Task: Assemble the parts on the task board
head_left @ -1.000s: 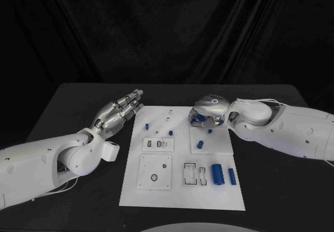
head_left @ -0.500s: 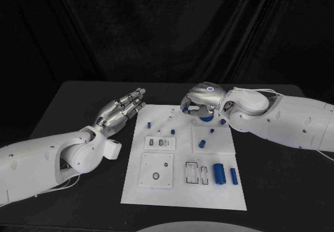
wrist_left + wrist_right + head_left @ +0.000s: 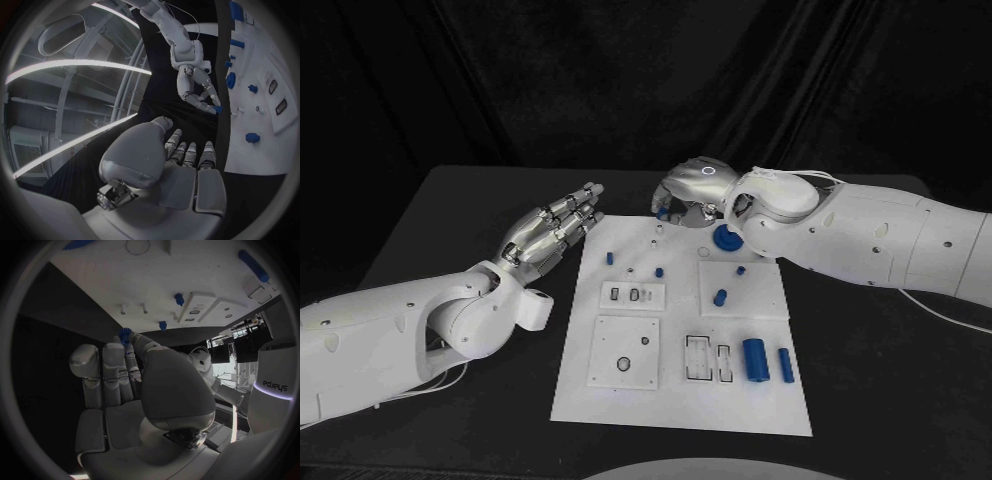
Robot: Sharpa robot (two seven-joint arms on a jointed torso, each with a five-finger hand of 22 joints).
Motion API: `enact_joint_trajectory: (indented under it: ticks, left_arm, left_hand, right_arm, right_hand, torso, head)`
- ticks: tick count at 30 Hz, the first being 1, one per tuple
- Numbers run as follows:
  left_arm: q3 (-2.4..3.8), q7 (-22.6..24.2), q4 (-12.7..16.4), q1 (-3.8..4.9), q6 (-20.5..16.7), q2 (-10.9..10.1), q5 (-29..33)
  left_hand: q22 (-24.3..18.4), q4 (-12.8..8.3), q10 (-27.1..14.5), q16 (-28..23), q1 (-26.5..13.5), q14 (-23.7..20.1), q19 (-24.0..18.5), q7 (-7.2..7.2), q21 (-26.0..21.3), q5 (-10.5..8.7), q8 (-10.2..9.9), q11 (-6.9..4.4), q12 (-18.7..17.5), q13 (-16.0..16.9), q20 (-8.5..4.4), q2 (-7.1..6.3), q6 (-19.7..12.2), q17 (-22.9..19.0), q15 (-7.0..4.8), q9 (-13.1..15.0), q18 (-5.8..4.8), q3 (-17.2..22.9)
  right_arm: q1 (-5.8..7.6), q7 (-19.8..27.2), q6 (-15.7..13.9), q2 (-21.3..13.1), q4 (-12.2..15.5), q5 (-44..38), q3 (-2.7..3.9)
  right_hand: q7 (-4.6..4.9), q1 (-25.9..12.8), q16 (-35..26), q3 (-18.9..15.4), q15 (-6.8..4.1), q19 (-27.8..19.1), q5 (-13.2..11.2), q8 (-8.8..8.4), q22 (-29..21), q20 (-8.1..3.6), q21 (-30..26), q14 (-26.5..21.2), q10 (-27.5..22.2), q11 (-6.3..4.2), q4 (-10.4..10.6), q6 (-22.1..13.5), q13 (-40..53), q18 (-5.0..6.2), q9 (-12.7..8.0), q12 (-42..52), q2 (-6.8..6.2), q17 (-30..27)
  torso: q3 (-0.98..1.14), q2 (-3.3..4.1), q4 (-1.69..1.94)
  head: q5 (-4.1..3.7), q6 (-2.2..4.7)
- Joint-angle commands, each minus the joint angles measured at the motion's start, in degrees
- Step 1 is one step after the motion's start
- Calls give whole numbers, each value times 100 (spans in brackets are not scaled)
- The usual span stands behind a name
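A small blue part (image 3: 217,108) was pinched in right hand (image 3: 687,192) fingertips above the task board's (image 3: 678,400) far edge; transport step. Left hand (image 3: 553,229) was released, idle beside it. Seating needs alignment over a peg.

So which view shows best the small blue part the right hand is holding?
The right wrist view: the blue part sits pinched at the right hand's fingertips, clear against the task board. The left wrist view shows it small and far off. In the head view the hand mostly hides it.
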Motion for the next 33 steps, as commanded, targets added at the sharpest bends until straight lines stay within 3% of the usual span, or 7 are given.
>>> enact_joint_trajectory:
  ticks: [1,5,10,24,33]
  left_arm:
    - [5,1180,5,16,68,21,-7]
    - [5,1178,1,17,80,31,-7]
    - [5,1169,-16,17,82,34,-7]
    - [5,1148,-46,17,114,53,-7]
    - [5,1131,-67,17,128,52,-7]
  left_hand:
    - [-1,-7,-6,-21,35,8,-17,2,-24,14,23,41,-19,-9,34,-17,24,-7,37,5,61,29]
    - [0,-9,-6,-21,36,8,-15,4,-23,15,26,43,-19,-9,36,-19,27,-7,44,6,61,36]
    - [0,-9,-6,-21,36,8,-15,4,-23,15,26,43,-19,-9,36,-19,27,-7,44,6,61,36]
    - [1,-10,-6,-21,36,8,-14,6,-22,16,27,45,-19,-9,38,-20,25,-7,51,5,61,42]
    - [0,-11,-6,-21,35,8,-15,8,-23,15,25,47,-19,-9,41,-20,15,-7,57,3,61,50]
  right_arm:
    - [-36,-15,127,99,-147,79,3]
    - [-70,-17,200,181,-261,83,3]
    - [-119,-19,294,260,-381,85,3]
    - [-216,-86,519,311,-497,85,3]
    - [-231,-65,329,260,-503,85,3]
  right_hand:
    - [1,7,1,31,43,4,-33,-34,14,14,16,5,-9,42,20,-59,-3,-46,1,-46,-51,-15]
    - [11,3,-15,43,52,-14,-42,-61,5,22,0,-11,-21,52,34,-85,-2,-42,-2,-85,-61,-34]
    - [28,-4,-41,68,72,-46,-63,-117,0,40,-21,-43,-54,74,61,-143,-2,-36,-9,-168,-85,-61]
    - [48,10,-115,112,95,-112,-69,-180,-47,64,-87,-106,-100,101,79,-203,0,-20,-16,-270,-109,-153]
    - [57,17,-130,133,103,-132,-40,-191,-53,72,-102,-128,-103,110,85,-203,3,-17,-14,-299,-109,-167]
  torso:
    - [-13,28,61]
    - [-19,46,93]
    - [-28,69,97]
    - [-21,57,80]
    - [-25,43,79]
  head:
    - [-76,16]
    - [-112,30]
    - [-133,42]
    - [-140,38]
    - [-133,35]
